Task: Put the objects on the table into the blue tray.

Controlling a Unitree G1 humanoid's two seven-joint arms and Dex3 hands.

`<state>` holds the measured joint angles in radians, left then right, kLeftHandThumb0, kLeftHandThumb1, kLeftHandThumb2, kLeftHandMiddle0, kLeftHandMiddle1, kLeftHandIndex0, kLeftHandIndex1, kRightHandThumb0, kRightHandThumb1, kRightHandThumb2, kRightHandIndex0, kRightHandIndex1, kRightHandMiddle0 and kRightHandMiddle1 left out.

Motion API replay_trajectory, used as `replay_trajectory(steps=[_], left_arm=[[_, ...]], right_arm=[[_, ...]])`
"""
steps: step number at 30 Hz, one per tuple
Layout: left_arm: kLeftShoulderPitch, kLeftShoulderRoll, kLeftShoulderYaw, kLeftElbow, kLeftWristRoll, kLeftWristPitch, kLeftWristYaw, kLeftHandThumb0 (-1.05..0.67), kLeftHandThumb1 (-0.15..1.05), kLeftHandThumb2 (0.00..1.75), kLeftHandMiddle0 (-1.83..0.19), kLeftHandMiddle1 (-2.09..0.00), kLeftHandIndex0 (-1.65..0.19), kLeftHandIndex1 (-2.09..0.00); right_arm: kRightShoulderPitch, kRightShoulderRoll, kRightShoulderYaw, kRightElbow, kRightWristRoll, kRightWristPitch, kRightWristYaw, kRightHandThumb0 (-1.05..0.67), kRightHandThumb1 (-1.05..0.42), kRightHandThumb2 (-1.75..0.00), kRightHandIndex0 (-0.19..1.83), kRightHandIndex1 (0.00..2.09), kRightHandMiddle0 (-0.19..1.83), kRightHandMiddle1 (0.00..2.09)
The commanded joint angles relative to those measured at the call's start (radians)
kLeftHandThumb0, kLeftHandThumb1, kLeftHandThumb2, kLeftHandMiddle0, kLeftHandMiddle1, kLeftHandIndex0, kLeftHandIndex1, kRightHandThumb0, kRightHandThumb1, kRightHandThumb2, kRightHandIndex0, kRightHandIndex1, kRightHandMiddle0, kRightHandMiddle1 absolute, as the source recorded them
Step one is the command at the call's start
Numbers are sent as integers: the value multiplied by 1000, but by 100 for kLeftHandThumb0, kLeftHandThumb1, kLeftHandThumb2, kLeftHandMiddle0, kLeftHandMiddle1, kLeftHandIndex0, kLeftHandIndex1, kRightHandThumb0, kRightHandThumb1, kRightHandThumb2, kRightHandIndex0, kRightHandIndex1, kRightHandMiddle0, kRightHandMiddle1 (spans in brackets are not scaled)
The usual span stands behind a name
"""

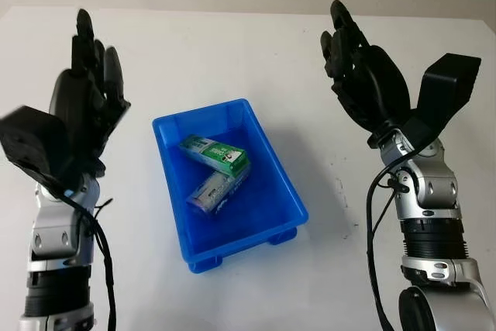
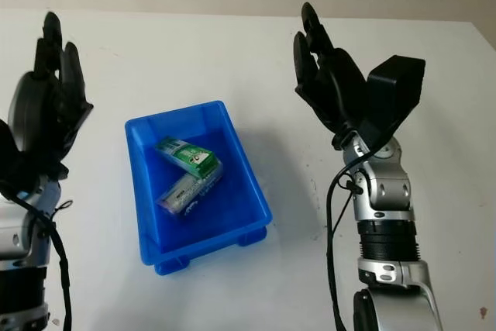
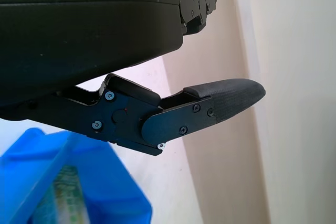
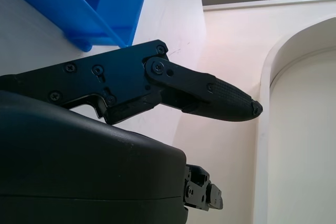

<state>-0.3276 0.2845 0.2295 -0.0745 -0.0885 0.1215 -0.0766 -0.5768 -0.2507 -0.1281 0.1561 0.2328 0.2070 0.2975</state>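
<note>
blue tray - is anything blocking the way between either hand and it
Nothing visible does. The blue tray sits on bare white table between the open left hand and open right hand, holding a green box and a tube.

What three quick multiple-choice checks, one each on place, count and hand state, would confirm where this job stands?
1. Where is the green box?
A. On the table beside the tray
B. In the tray
C. In the left hand

2. How many items lie in the tray?
A. None
B. Two
C. Four

3. What are the hands doing?
A. Both open, raised either side of the tray
B. Right hand grips the tray
C. Left hand grips the tube

Answers:
1 B: the green box lies inside the tray, leaning over the tube.
2 B: the box and the tube are all it holds.
3 A: the left hand and right hand hold nothing, one on each side of the tray.
</note>
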Motion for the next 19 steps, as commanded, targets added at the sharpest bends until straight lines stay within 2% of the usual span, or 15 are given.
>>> replay_trajectory(steps=[1,19], left_arm=[[19,-10,-11,-18,7,2,8,-81,105,74,19,0,19,0],[11,-17,-7,-40,-4,14,18,-81,105,75,19,0,19,0]], right_arm=[[21,11,-7,-4,3,-18,-5,-79,-105,-74,-19,0,-19,0],[55,22,-7,21,6,-16,-1,-74,-105,-75,-19,0,-19,0]])
